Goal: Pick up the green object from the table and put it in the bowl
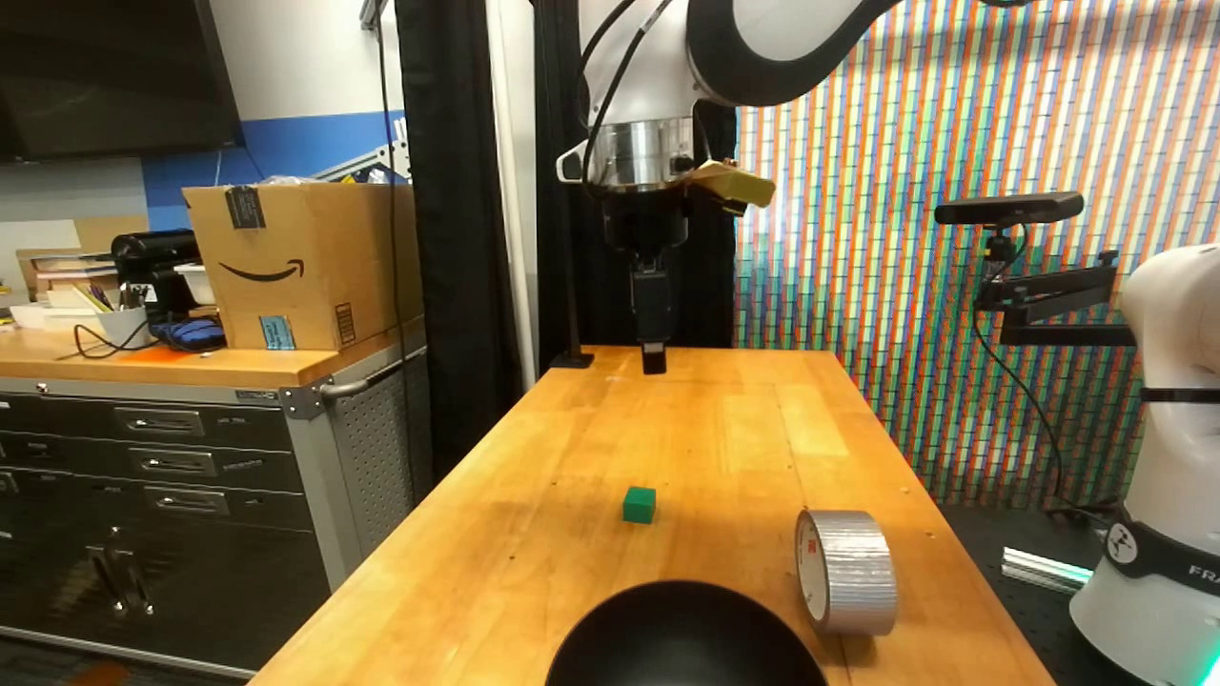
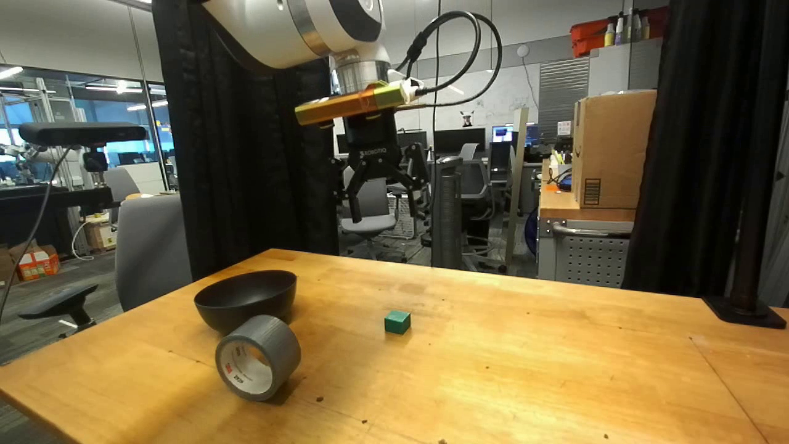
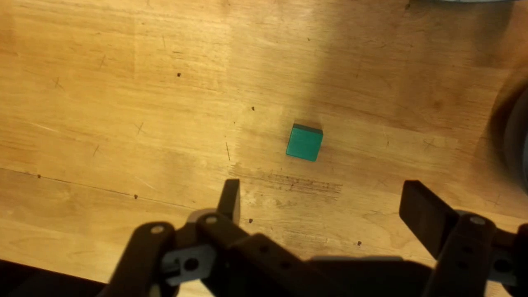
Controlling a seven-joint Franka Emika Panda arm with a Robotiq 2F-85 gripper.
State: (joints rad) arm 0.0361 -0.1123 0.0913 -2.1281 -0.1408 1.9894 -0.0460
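Jaws are spread wide, nothing pinched, hanging above the surface point(image 2: 555, 357) and well apart from the cube point(image 3: 304, 142), which sits flat out there on its own. So no grab yet.

What I'd be staring at: in the wrist view the cube shows up beyond the fingertips point(image 3: 423, 214), toward the top, and sideways it falls inside the gap, a bit closer to the tip on the left of that view. So sideways is basically sorted imo, maybe a small nudge. The other direction is the iffy bit. That view doesn't look straight down between the jaws, so I can't tell how much of the offset is real and how much would just close up on the descent. I'd go down slow and recheck.

No long axis to worry about btw, the top face is pretty much square. It's turned slightly off the line the jaws would close along, so I'd guess a tiny twist, or just letting the jaws square it up, would do. Plenty of room for something that small.

After that, the bowl point(image 2: 246, 302) is off to the right in the wrist view, cut off by the edge. Tape point(image 2: 280, 351) stands on its curved side near the bowl, but looks off the straight line from cube to bowl, so I reckon it won't be in the way.
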